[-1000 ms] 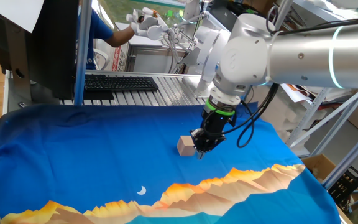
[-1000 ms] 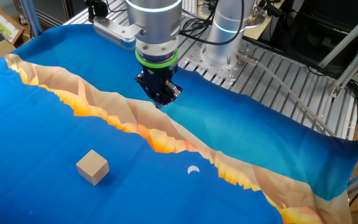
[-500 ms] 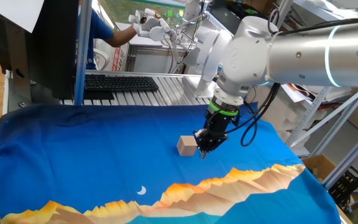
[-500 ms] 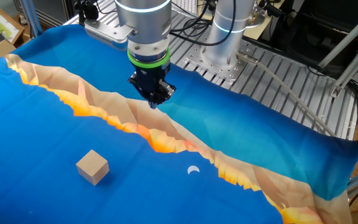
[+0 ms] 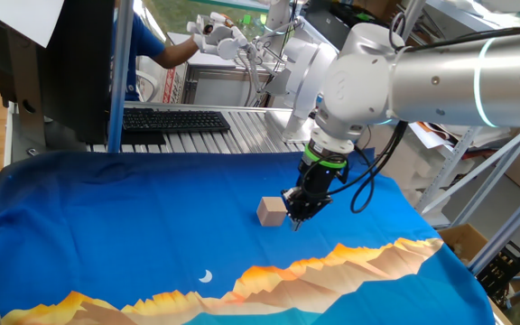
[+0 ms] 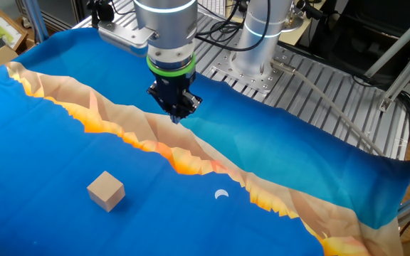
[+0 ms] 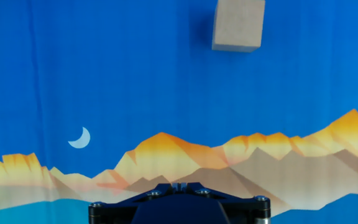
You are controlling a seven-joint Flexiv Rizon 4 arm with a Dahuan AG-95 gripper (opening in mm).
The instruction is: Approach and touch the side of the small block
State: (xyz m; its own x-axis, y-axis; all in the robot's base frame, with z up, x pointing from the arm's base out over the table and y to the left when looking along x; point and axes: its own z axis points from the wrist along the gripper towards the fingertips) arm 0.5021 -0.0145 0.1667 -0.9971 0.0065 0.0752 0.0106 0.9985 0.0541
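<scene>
Not much has changed in the last half second: the arm (image 5: 441, 81) sits where it was, after a small shift over the half second before that. The gripper (image 5: 295, 219) hangs low over the blue cloth (image 5: 134, 217), tips pointing down. In one fixed view it looks right next to the block (image 5: 271, 211), at about its 3 o'clock, but the other fixed view says otherwise: there the gripper (image 6: 174, 117) is up over the orange mountain print (image 6: 119, 128) and the block (image 6: 106, 190) is well apart from it, down at roughly 7 o'clock. So no contact.

The block hasn't moved in any frame. It rests flat on the cloth, and in the hand view it sits near the top edge (image 7: 238, 24), at about 1 o'clock from the gripper body, with the little moon print (image 7: 79, 138) off to the left.

Jaws look pinched together with nothing between them, though the view of the tips is small, so that's probably rather than definitely.
</scene>
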